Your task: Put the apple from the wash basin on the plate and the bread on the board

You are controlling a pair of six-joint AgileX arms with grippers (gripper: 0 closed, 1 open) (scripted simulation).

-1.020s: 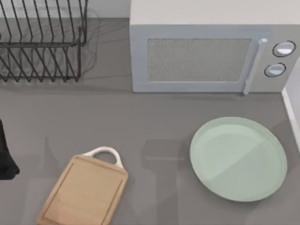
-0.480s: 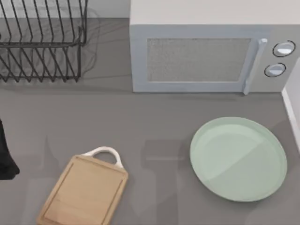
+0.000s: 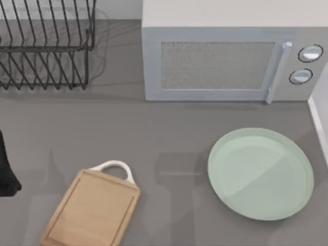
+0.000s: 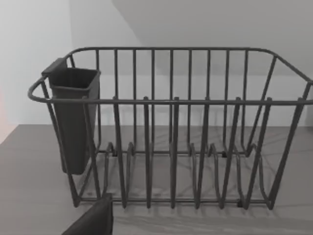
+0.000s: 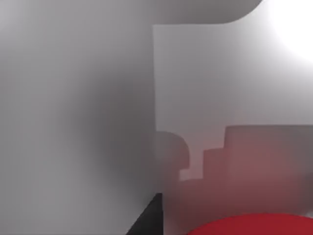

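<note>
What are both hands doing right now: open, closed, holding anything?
Left hand: parked facing the dish rack; grip cannot be told.
Right hand: right by the apple; grip cannot be told.

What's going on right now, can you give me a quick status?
Right wrist view: apple red, close below the camera. Plate and board bare. Left arm parked at table's left edge, facing dish rack.
</note>
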